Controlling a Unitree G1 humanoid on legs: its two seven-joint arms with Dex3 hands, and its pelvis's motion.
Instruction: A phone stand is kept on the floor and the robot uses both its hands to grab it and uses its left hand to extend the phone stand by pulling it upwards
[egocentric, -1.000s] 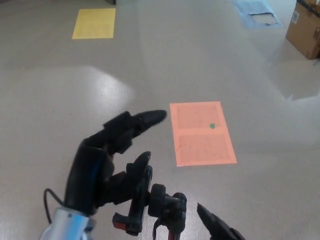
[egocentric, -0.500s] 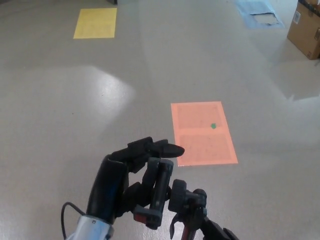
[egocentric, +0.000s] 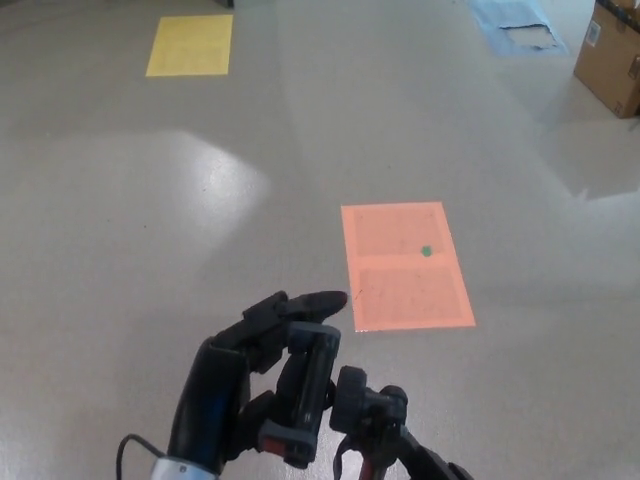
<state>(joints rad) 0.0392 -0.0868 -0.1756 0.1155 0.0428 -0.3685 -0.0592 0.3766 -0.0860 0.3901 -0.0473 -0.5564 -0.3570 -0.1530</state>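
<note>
The phone stand (egocentric: 305, 395) shows at the bottom centre of the head view: a black clamp head with red ends and a black knob (egocentric: 365, 408) beside it. Its pole and base are hidden below the picture edge. My left hand (egocentric: 245, 375) comes in from the lower left. Its fingers are partly open behind the clamp and its thumb presses the clamp's left side. Only a dark sliver of my right hand (egocentric: 430, 467) shows at the bottom edge, just right of the knob, and its grip is hidden.
An orange floor patch (egocentric: 405, 265) with a green dot (egocentric: 427, 251) lies just beyond the stand. A yellow patch (egocentric: 190, 45) is far left, a blue sheet (egocentric: 515, 25) and a cardboard box (egocentric: 612, 55) far right. A thin cable (egocentric: 135, 445) loops by my left wrist.
My left hand, spread and left of the clamp a second ago, has swung right and brought its still partly open fingers behind the clamp head. The right fingertip has sunk lower in the picture.
</note>
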